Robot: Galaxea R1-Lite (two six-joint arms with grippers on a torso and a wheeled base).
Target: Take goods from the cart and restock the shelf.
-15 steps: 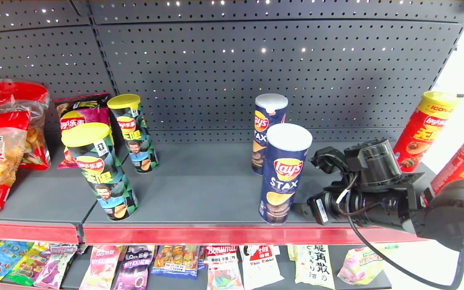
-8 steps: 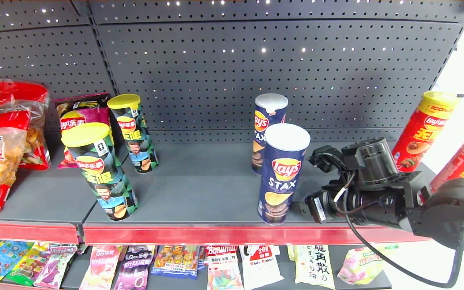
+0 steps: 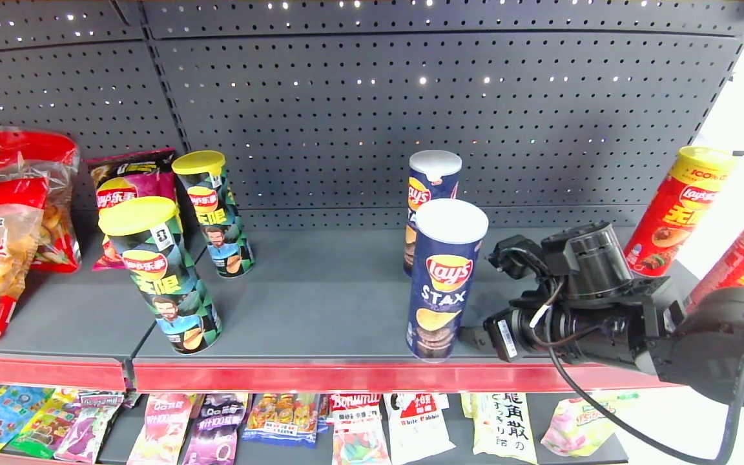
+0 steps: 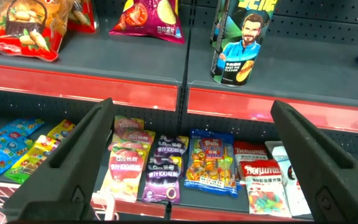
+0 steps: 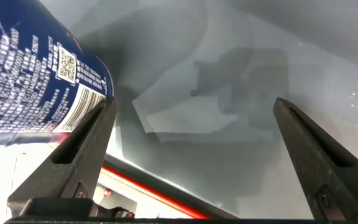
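1. Bright and even from overhead in the head view; blown out to white past the right end of the shelf point(image 3: 320, 303).
2. Pinpricks of light through holes in the pegboard point(image 3: 372, 97), its rails bowed toward the edges.
3. Soft grey shadows and pale glare beside the blue can point(image 5: 30, 68).
4. Dimmer beneath the red shelf edge point(image 4: 135, 86).

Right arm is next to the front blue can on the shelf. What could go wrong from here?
The front blue can stands right at the shelf's red lip; a nudge from the open right gripper could tip it off. One of the fingers is close beside it, so pulling back might drag it.
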